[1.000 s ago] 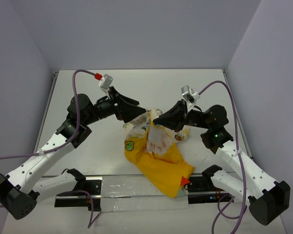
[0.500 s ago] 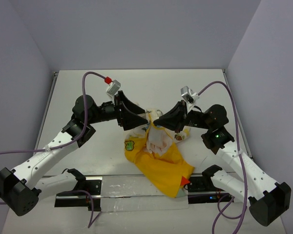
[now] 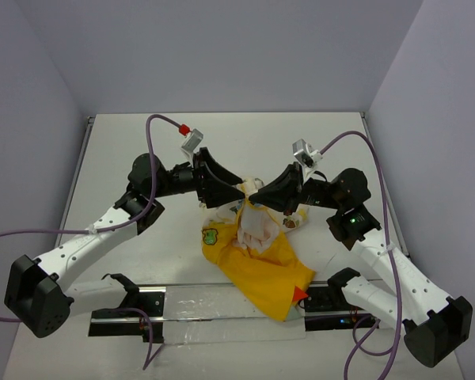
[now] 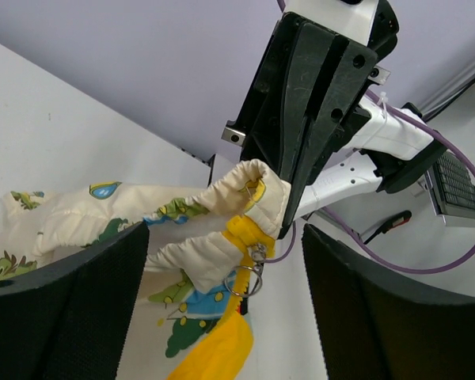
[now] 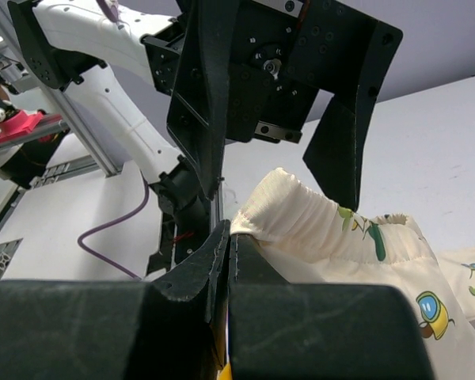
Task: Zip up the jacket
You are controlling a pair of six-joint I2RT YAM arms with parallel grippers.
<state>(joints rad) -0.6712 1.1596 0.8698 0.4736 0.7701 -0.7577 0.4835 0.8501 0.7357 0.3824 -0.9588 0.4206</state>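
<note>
Zipping looks unstarted: the jacket [image 3: 257, 253] lies crumpled and unfastened at the middle of the table [image 3: 142, 142], my right gripper [image 3: 253, 195] pinches its cream hem [image 5: 301, 214] just beside the ring pull [image 4: 249, 277], and my left gripper [image 3: 240, 189] hangs spread around that pull, gripping nothing.

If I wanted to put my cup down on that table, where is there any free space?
Crowded in the middle: the left gripper and right gripper meet over the jacket. Beyond them, the far strip of the table up to the back wall is bare.
</note>
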